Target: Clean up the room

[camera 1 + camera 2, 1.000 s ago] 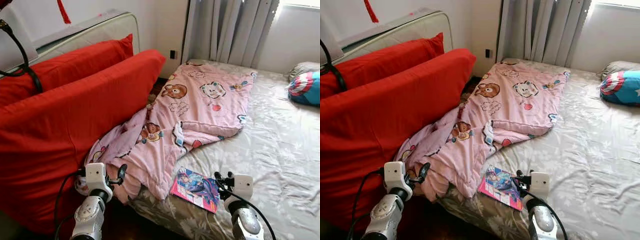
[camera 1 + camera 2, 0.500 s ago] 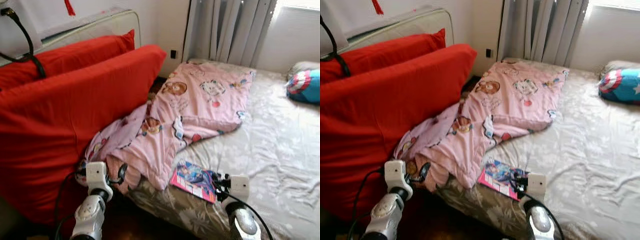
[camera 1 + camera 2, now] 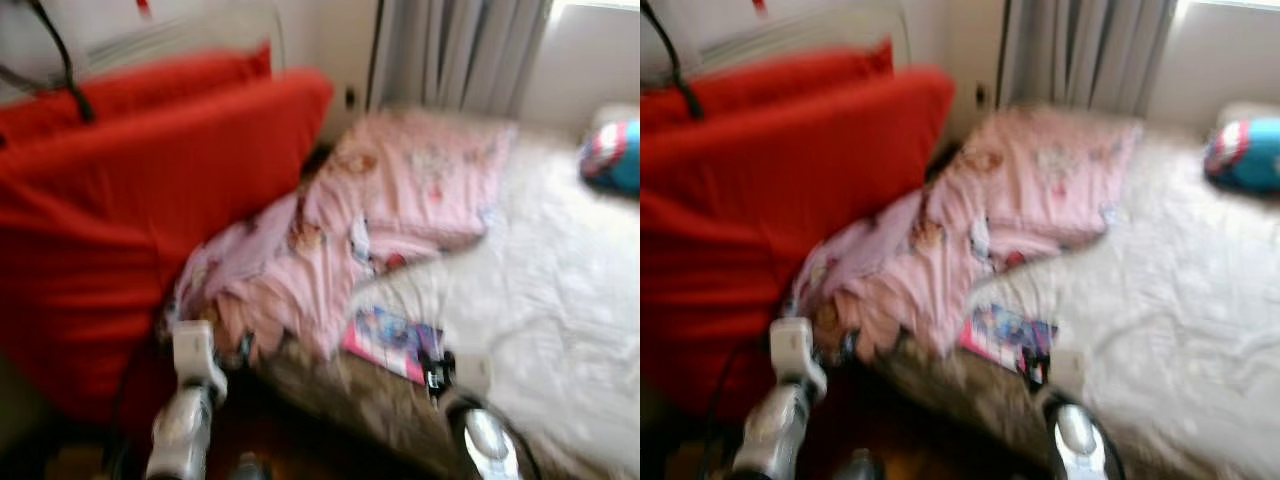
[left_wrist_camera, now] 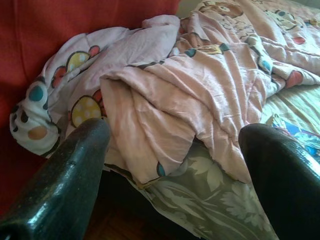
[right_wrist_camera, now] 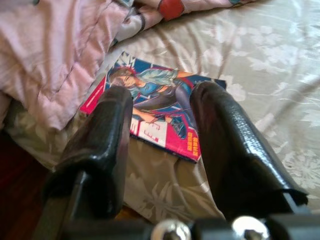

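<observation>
A colourful comic book lies flat on the bed near its front edge, beside the rumpled pink cartoon blanket. My right gripper hangs open just above the book, one finger over each side of its cover. In the blurred eye views it sits at the book's near right corner. My left gripper is open wide and faces the blanket's bunched end, which hangs over the bed's corner. It stays short of the cloth.
Big red cushions lean upright along the left, tight against the bed. The bed's pale flowered sheet spreads right, with a blue and red round-patterned pillow at the far end. Curtains hang behind. Dark floor lies below the mattress corner.
The whole picture has shifted a little and gone blurred, so the camera is moving. Both grippers keep about the same places by the blanket and the book, still open.
</observation>
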